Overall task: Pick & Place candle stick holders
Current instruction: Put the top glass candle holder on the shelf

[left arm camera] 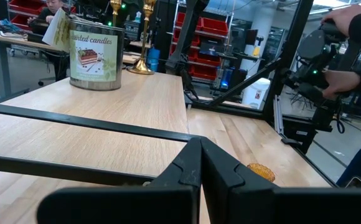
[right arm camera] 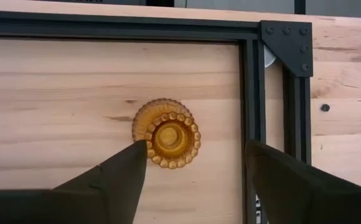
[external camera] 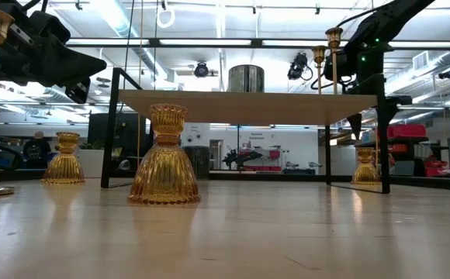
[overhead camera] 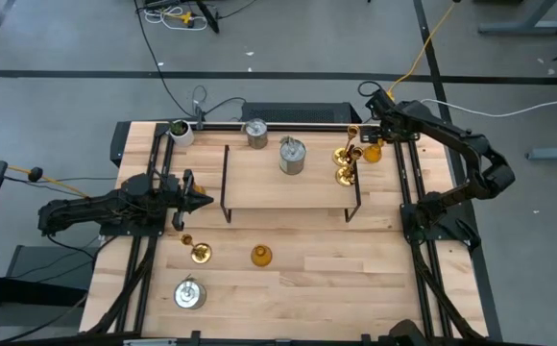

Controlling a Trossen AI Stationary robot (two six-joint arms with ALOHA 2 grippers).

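Right tool (right arm camera: 196, 168): fingers spread open, poised above an amber holder (right arm camera: 166, 132) at the surface's (overhead camera: 298, 279) far right corner, beside the black frame rail (right arm camera: 250, 93); one finger overlaps its rim, contact unclear. Left tool (overhead camera: 202, 200): closed, empty, at the wooden rack's (overhead camera: 288, 183) left end. Holder base hidden.

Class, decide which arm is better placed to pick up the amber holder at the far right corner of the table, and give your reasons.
The right arm. Its pincer hangs open directly over the amber holder, one finger on each side. The left pincer sits across the table at the rack's left end, shut.
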